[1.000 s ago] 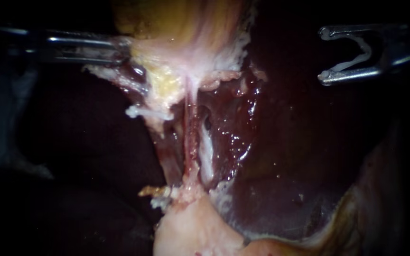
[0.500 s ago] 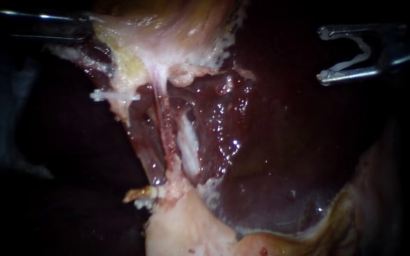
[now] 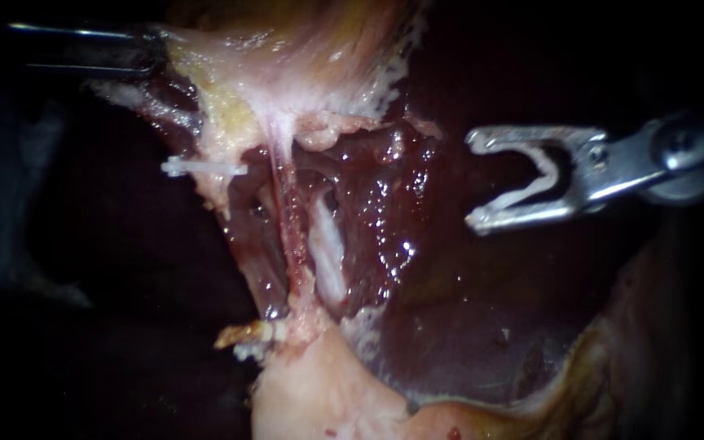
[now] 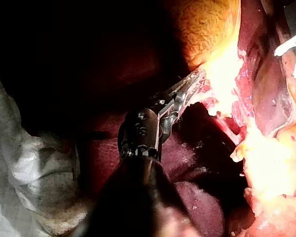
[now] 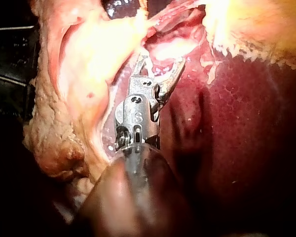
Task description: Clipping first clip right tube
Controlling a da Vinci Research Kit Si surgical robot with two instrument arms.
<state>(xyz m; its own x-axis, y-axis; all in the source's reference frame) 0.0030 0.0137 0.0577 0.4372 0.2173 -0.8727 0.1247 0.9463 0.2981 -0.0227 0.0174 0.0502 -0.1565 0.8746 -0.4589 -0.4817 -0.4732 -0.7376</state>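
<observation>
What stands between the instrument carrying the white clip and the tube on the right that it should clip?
Nothing visible. The right instrument, its jaws holding the white clip, faces the right tube across open space, with only liver behind. The left instrument holds the gallbladder aside.

The left instrument [image 3: 147, 50] came in level from the left, its shaft nearly horizontal. Its claw was closed, both jaws pressed together on an edge of pale tissue [image 3: 185, 49]. In the left wrist view the claw angled up and away from the wrist joint. The right instrument [image 3: 473, 181] entered from the right, tilted slightly downward toward its tip. The jaws of its claw stood wide apart, each bearing a leg of the white clip [image 3: 543, 175] seated between them.
</observation>
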